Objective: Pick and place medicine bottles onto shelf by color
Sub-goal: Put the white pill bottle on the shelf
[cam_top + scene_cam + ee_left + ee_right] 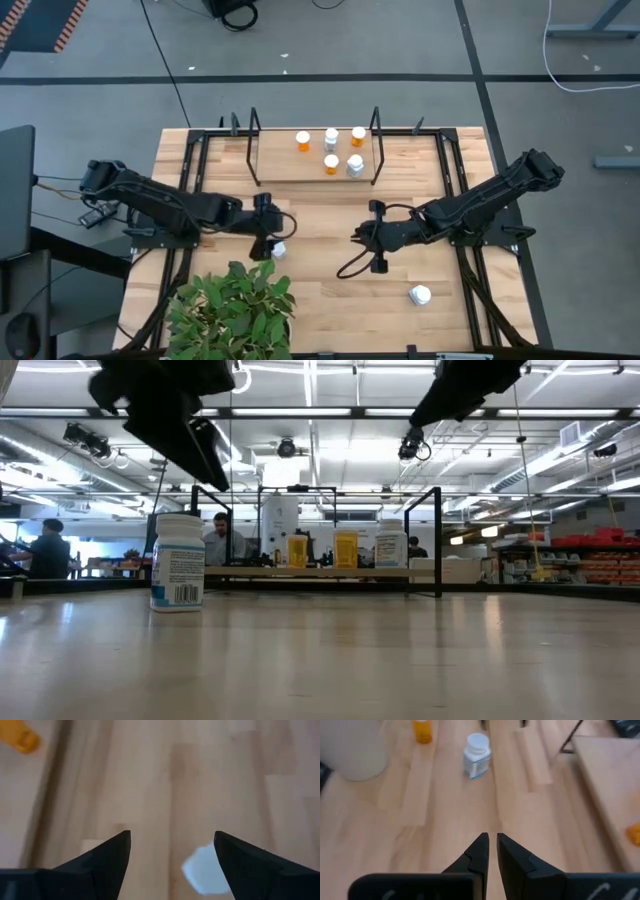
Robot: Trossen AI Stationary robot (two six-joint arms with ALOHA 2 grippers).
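White-bodied bottle [279, 250] stands upright, long axis vertical, on the wooden tabletop [320, 290] directly beneath the left gripper [266, 240], whose fingers [107, 860] are spread apart with nothing between them, the cap showing just below. Left arm is clearly the nearer. Second white bottle [419, 294] stands well apart toward the near right edge. Right gripper [372, 238] hangs mid-table, jaws together, empty. Farther off, five smooth cylindrical bottles, orange [303, 141] and white, stand on the light-wood shelf [280, 165].
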